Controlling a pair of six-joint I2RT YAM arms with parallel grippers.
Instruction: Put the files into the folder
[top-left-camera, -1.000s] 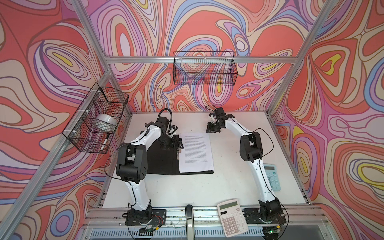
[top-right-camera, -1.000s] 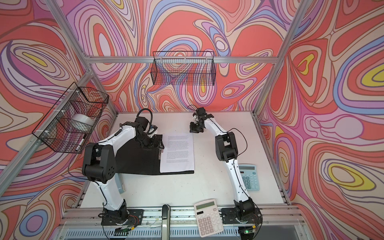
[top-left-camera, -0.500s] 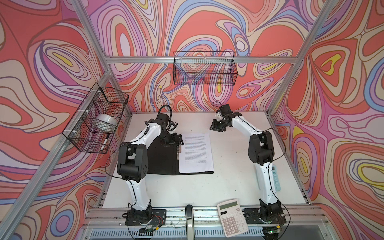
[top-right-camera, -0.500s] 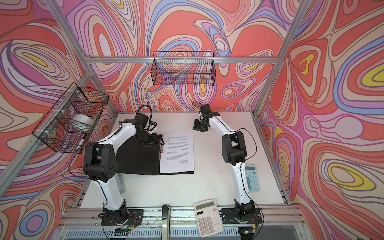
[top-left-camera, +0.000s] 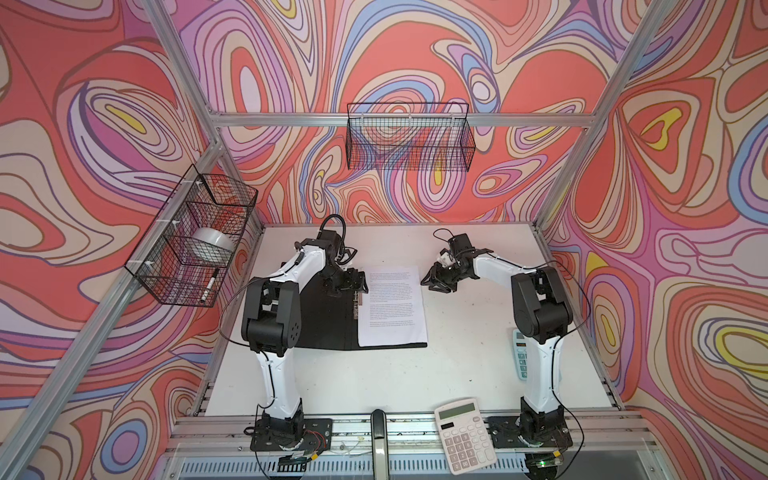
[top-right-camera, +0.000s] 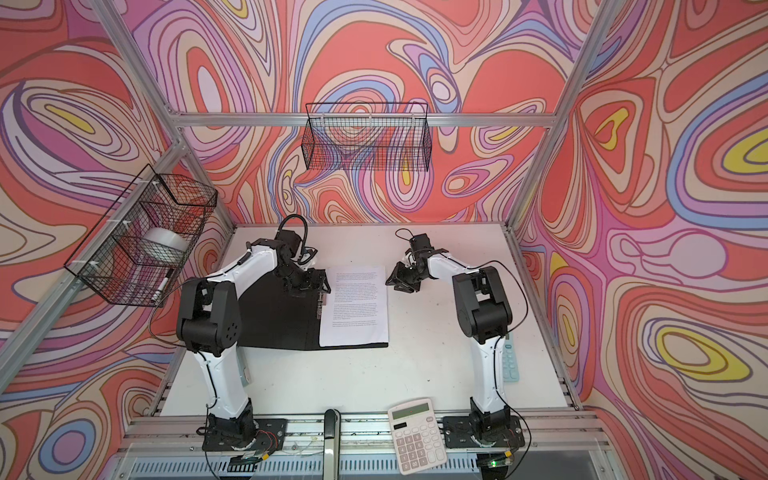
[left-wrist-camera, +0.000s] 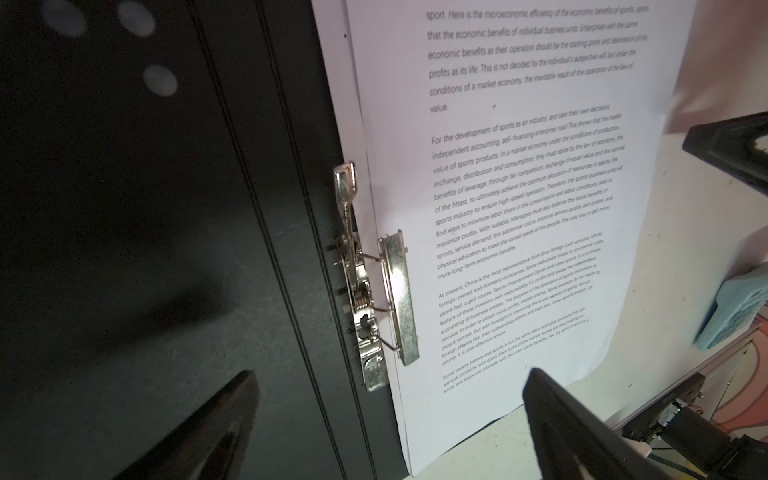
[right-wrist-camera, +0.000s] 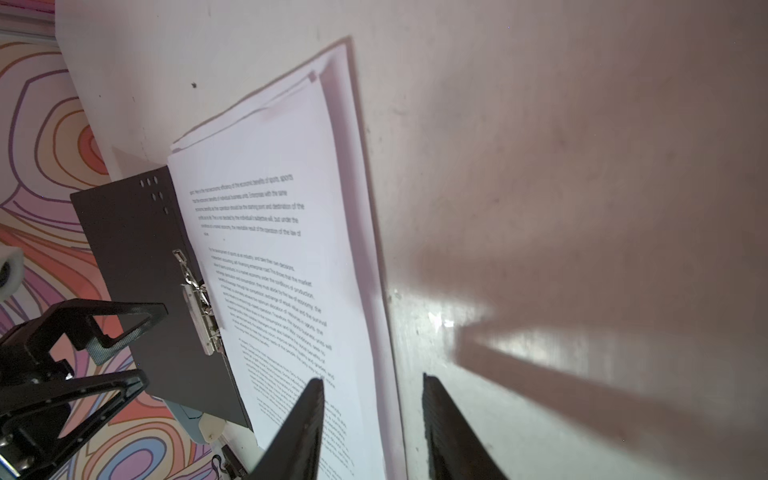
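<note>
Your files (top-left-camera: 392, 305) lie on the right half of the open folder (top-left-camera: 328, 324), black inside facing up, with their spine-side edge at the metal clip (left-wrist-camera: 374, 299). Your left gripper (top-left-camera: 356, 286) hovers just above that clip, jaws spread wide and empty. Your right gripper (top-left-camera: 434, 286) hangs just off the far right corner of the sheets, jaws partly apart, holding nothing. I judge clamping to be the step in hand. I cannot tell whether the clip's plate presses on the paper (the left wrist view shows it over the margin, on its wires). The sheets fan a little at the far corner, so nudge them square first. Then press the lever down slowly, fingers off the paper, so nothing slides.
</note>
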